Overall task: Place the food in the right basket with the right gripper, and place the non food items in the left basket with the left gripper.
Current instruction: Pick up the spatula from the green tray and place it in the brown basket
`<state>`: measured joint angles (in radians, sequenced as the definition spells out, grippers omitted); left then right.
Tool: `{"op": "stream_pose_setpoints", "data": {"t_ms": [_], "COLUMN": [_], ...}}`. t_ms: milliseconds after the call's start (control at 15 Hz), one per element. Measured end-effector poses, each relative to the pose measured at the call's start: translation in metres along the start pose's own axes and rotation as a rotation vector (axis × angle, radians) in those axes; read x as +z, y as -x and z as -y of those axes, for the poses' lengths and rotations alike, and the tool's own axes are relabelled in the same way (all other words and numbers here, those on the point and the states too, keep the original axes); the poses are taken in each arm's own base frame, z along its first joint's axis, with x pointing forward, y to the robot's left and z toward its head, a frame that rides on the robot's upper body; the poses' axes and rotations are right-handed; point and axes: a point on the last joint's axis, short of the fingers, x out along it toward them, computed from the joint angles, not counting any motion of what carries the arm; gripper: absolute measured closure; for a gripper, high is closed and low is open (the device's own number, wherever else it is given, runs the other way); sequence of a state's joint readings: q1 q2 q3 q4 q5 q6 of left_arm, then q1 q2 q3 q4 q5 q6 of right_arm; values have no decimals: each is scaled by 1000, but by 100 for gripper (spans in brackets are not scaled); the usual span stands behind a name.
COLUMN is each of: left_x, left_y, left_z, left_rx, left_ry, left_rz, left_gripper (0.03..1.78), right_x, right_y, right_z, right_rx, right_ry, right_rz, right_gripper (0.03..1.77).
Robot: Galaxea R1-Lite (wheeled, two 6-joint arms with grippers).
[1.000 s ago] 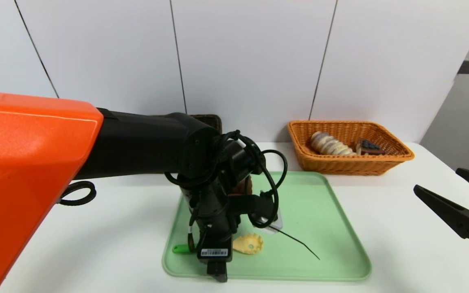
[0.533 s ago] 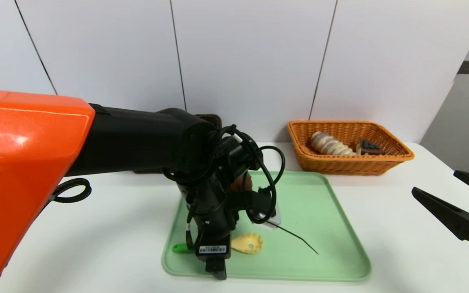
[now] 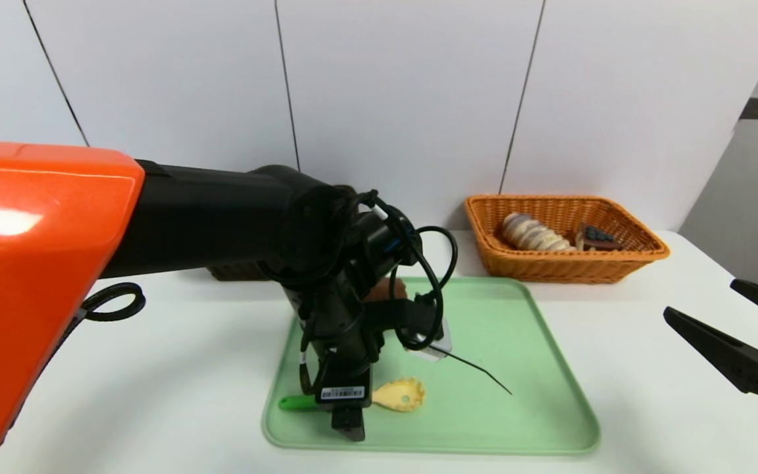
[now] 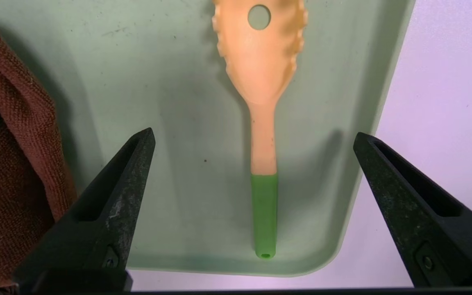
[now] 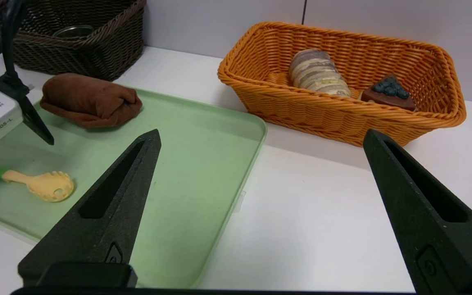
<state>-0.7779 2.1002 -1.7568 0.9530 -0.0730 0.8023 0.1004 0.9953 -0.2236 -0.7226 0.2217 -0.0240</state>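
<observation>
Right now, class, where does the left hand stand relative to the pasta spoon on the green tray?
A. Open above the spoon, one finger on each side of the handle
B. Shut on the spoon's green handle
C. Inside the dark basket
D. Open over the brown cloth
A: in the left wrist view the left hand is open, and the pasta spoon lies untouched on the green tray between its fingers.

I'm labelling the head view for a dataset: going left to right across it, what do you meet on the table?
Left gripper over the spoon's green handle → spoon's cream head → orange basket → right gripper, parked off to the side.
</observation>
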Motion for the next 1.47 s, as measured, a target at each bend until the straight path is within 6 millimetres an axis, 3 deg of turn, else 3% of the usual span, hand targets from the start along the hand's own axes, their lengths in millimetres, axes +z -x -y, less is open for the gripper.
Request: {"op": "stream_pose_setpoints", "data": {"t_ms": [867,1200,1400,1467], "left_x": [-1,-2,-2,-2], "left_y": [-19,-19,-19,-19], "left_z": [-2,-5,-5,-4], "left_rx": [-38,-36,-34,-35], "left_ry": [2,7,6,6], "left_rz": [-33,-37,-38,-38], "left_gripper": [10,75,104,135], "right_x": [0,0,0,0], "right_y": [-3,-3,-3,-3], "right_z": [0,0,0,0], "right_rx": [12,24,24,23], "right_ry": [-7,-24,-25,-25], "right_rz": [-8,-9,-10,-10], "right_gripper": [10,10,10,10]}}
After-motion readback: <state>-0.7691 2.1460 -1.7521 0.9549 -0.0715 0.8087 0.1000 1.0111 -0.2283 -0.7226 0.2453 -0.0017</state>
